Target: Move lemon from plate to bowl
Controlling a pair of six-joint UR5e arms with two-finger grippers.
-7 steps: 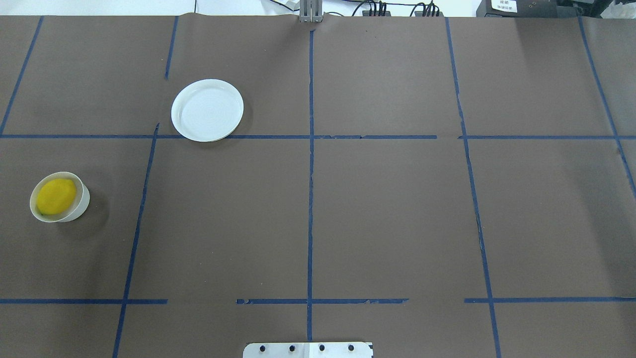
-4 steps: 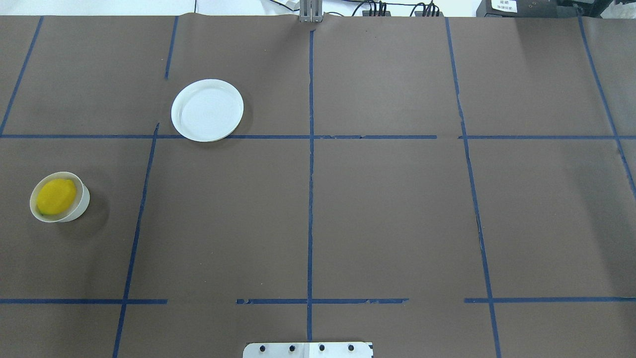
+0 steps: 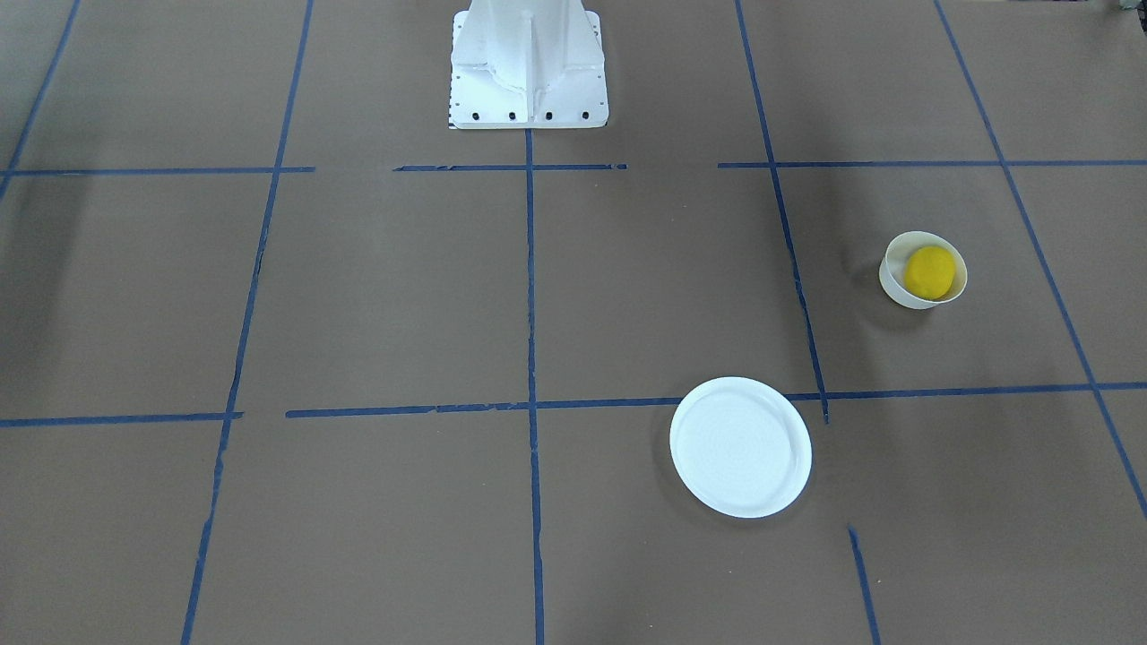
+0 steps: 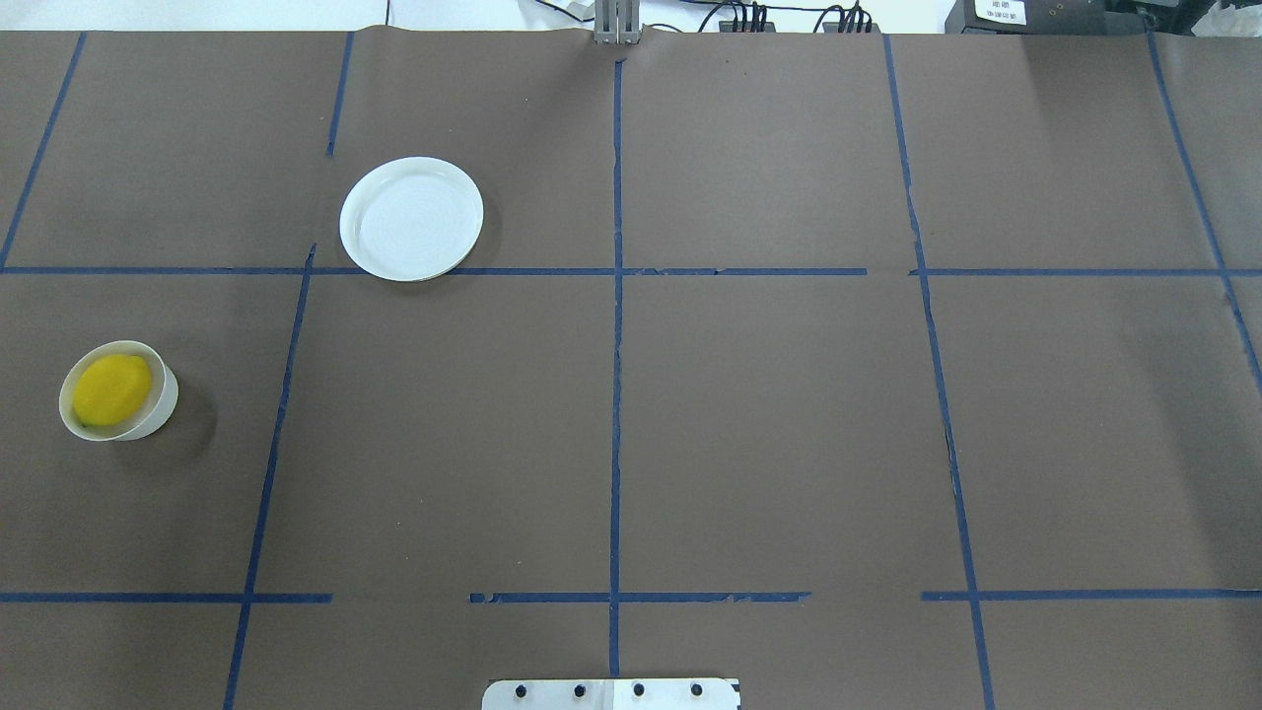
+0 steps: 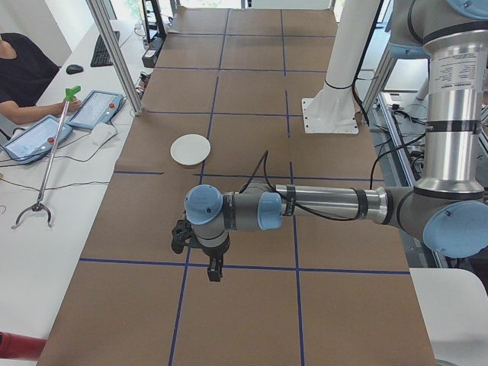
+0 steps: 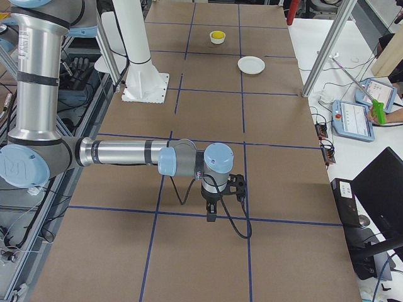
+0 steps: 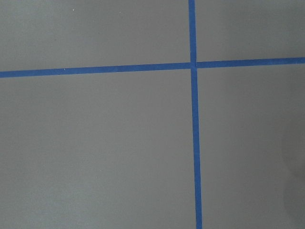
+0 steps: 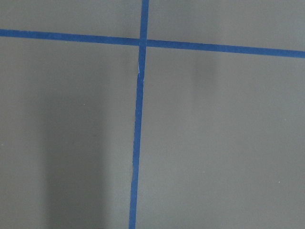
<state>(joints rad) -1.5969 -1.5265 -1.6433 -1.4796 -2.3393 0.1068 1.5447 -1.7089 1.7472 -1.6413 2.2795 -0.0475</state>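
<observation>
Lemon (image 4: 111,389) in bowl (image 4: 168,398), far from right tool (image 6: 211,218)

The left arm (image 5: 328,204) holds its forearm level, reaching out from a bent elbow, with the wrist turned so the left pincer (image 5: 216,268) points straight down. The right arm (image 6: 119,153) takes the same pose, forearm level and the right pincer (image 6: 211,212) aimed downward. Whether either pincer's jaws stand parted or closed cannot be told from these side views.

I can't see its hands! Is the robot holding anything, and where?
No. The lemon lies in the bowl, far from the left gripper and the right gripper; nothing shows in either.
</observation>
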